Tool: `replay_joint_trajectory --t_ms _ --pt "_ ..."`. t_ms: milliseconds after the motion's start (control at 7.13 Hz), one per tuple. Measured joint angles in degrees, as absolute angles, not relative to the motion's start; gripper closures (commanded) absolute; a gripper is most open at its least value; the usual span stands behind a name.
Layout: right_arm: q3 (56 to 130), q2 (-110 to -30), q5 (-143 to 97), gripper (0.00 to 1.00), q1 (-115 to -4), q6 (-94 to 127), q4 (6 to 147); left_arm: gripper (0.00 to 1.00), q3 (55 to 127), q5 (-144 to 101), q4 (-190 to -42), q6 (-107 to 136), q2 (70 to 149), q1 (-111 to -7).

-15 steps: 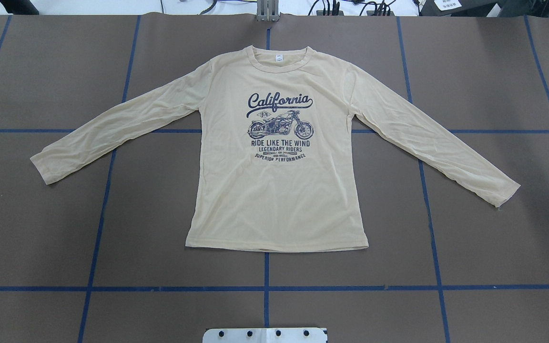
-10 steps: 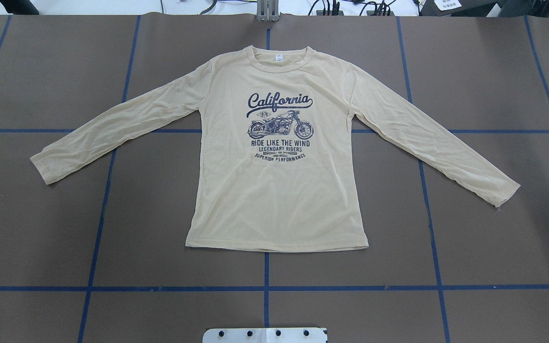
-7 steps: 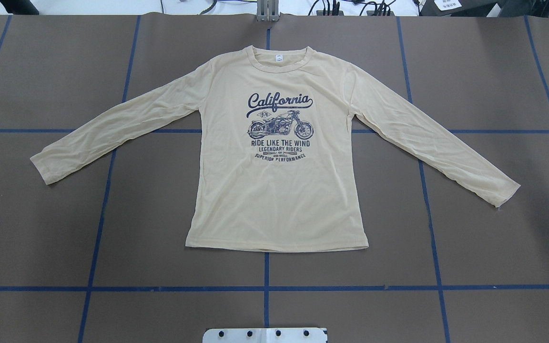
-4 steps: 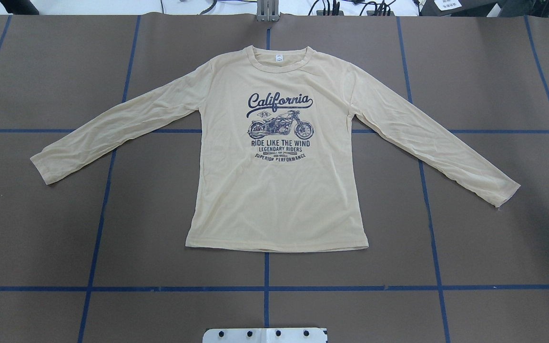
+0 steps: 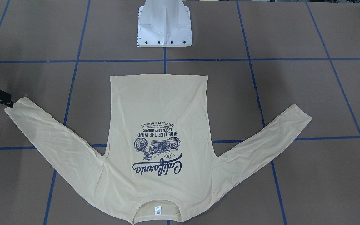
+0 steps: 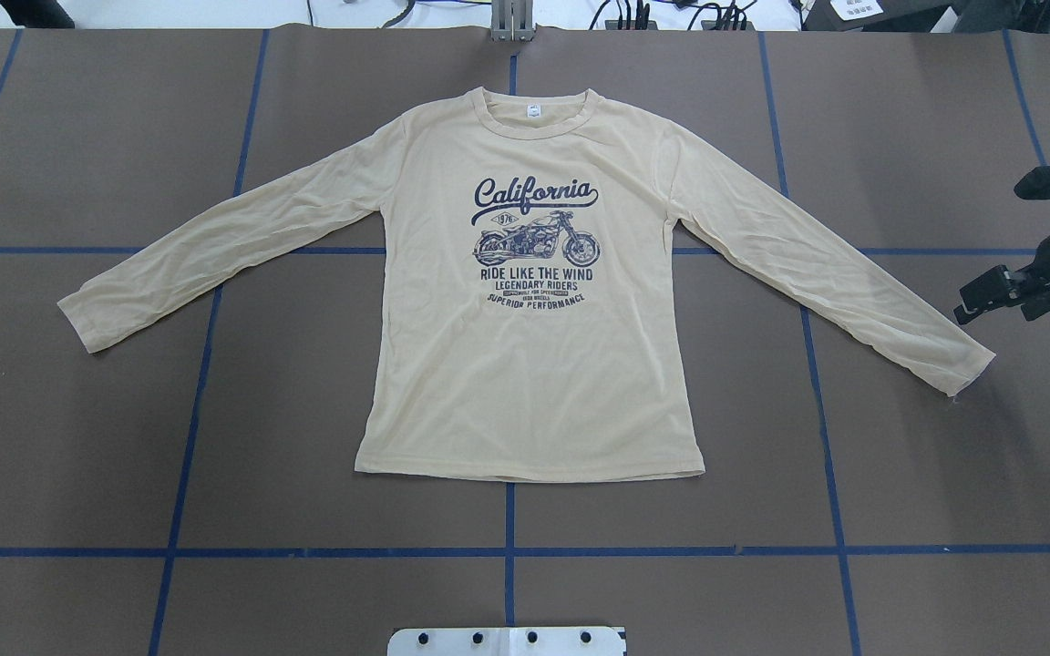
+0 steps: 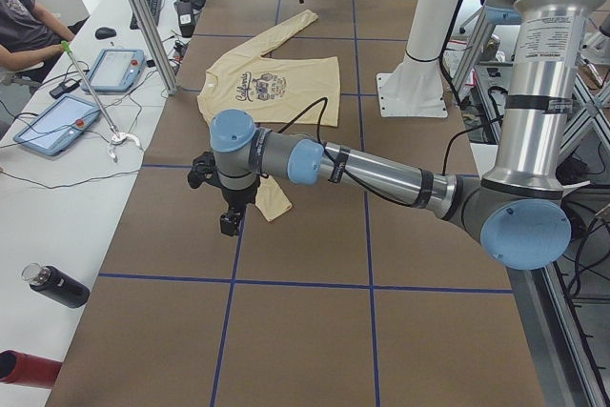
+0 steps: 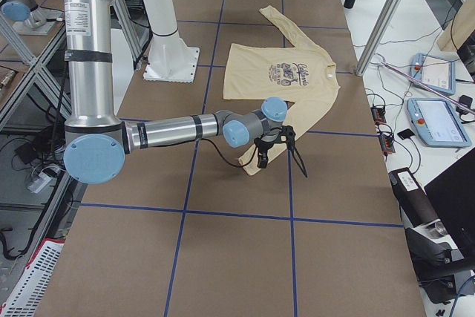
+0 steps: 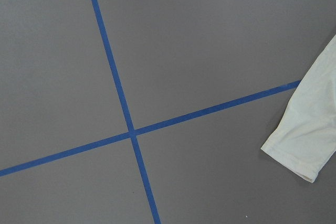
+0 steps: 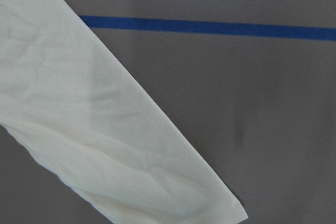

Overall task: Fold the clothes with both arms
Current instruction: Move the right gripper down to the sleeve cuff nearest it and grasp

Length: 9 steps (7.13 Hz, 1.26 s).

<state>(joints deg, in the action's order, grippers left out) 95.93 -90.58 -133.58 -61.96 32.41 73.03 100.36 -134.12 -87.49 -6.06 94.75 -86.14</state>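
The clothes are one cream long-sleeved T-shirt lying flat and print-up, neck away from the robot's base, also in the front view. My right gripper hangs open just outside and above the right sleeve's cuff, touching nothing; its wrist view shows that cuff below. My left gripper shows only in the left side view, hovering beside the left cuff, and I cannot tell its state. The left wrist view has that cuff at its right edge.
Blue tape lines grid the brown table. The white pedestal base stands behind the shirt's hem. A side desk holds tablets with a seated person, and a bottle lies near.
The right gripper has come into the overhead view from the right edge and moved inward toward the right cuff. The shirt has not moved.
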Motion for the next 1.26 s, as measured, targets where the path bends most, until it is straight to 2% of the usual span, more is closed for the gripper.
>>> replay_joint_trajectory --t_ms 421,701,982,1122,1262 --pt "92.5 -91.6 -133.1 0.05 -60.5 43.1 67.9 0.0 100.7 -134.1 -87.5 -6.1 94.7 -86.1" --pt "90.5 -91.5 -133.0 0.12 -60.3 45.9 66.3 0.0 100.8 -134.1 -87.6 -6.1 94.6 -86.1" --pt "88.8 -91.1 -133.0 0.25 -59.5 47.5 65.9 0.0 101.1 -134.1 -87.6 -6.1 94.5 -86.1" --pt "88.1 -91.0 -133.0 0.77 -59.3 47.7 65.8 0.0 101.2 -134.1 -87.6 -6.1 94.4 -86.1" --pt "87.6 -90.9 -133.1 1.0 -59.3 47.8 65.8 0.0 101.5 -134.1 -87.6 -6.1 94.3 -86.1"
